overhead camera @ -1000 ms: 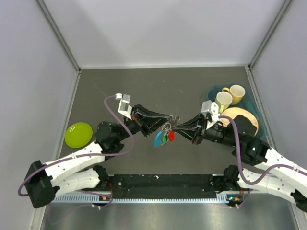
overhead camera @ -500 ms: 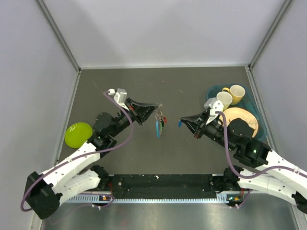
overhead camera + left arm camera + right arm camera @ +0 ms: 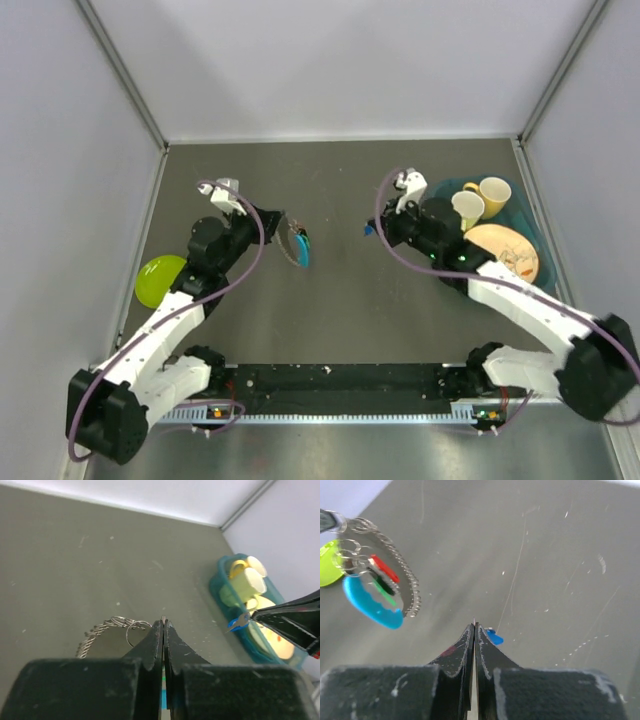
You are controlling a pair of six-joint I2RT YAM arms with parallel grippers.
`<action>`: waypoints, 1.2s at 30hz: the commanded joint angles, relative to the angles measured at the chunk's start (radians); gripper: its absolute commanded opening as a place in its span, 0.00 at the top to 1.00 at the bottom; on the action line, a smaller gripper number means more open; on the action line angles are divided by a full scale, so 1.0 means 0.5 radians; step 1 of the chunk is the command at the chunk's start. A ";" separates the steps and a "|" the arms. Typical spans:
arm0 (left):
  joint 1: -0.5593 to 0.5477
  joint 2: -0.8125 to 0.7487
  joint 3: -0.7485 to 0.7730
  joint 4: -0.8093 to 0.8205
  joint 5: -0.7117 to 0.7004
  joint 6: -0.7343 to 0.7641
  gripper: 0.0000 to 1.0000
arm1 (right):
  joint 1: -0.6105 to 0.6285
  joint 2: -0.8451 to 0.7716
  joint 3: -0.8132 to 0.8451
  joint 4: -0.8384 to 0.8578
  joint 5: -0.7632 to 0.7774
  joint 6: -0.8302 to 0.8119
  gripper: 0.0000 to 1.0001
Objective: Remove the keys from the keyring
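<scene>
My left gripper (image 3: pixel 285 226) is shut on the keyring (image 3: pixel 136 628) and holds it above the table. From it hang the curved bright-blue tab (image 3: pixel 303 249) and the toothed strap (image 3: pixel 98 633). In the right wrist view the tab (image 3: pixel 371 608), a red key (image 3: pixel 385 569), a green key (image 3: pixel 385 588) and the strap (image 3: pixel 403 581) hang together at the left. My right gripper (image 3: pixel 371 230) is shut on a blue key (image 3: pixel 494 637), apart from the ring. That key also shows in the left wrist view (image 3: pixel 239 623).
A lime-green dish (image 3: pixel 160 279) lies at the left beside the left arm. A teal bin (image 3: pixel 441 190) at the right holds two yellow cups (image 3: pixel 494 192) and a beige plate (image 3: pixel 507 251). Walls enclose the table.
The grippers have drawn apart and moved away from the near edge. The blue key has come off the bunch with the right gripper; the ring, tab and other keys stayed with the left.
</scene>
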 commanded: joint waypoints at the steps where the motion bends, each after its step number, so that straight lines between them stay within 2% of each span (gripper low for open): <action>1: 0.079 0.062 0.042 0.016 -0.113 0.035 1.00 | -0.170 0.467 0.059 0.388 -0.298 0.239 1.00; 7: 0.113 0.210 0.140 -0.239 -0.236 0.054 1.00 | -0.280 0.970 0.185 0.539 -0.420 0.344 1.00; 10: 0.113 0.204 0.146 -0.324 -0.257 0.121 1.00 | -0.323 1.081 0.213 0.536 -0.461 0.347 0.99; 12: 0.113 0.213 0.143 -0.352 -0.312 0.136 1.00 | -0.327 1.146 0.207 0.542 -0.433 0.338 0.87; 13: 0.113 0.225 0.137 -0.334 -0.416 0.143 1.00 | -0.330 1.155 0.207 0.539 -0.427 0.338 0.71; 15: 0.122 0.328 0.171 -0.328 -0.432 0.146 1.00 | -0.339 1.128 0.228 0.517 -0.433 0.329 0.60; 16: 0.134 0.378 0.195 -0.337 -0.432 0.137 1.00 | -0.339 1.103 0.240 0.450 -0.436 0.313 0.48; 20: 0.141 0.660 0.388 -0.417 -0.472 0.100 1.00 | -0.336 0.862 0.277 0.254 -0.470 0.243 0.25; 21: 0.144 0.776 0.416 -0.417 -0.475 0.103 1.00 | -0.336 0.736 0.265 0.217 -0.476 0.240 0.15; 23: 0.159 0.945 0.517 -0.426 -0.496 0.097 1.00 | -0.333 0.610 0.265 0.058 -0.485 0.233 0.01; 30: 0.282 1.418 0.842 -0.588 -0.414 0.075 1.00 | -0.324 0.263 0.397 -0.577 -0.316 0.252 0.01; 35: 0.328 1.596 1.042 -0.953 -0.463 0.048 1.00 | -0.324 0.030 0.424 -0.792 -0.295 0.252 0.01; 36: 0.334 1.605 1.051 -0.993 -0.478 0.032 0.96 | -0.324 -0.010 0.430 -0.844 -0.280 0.255 0.01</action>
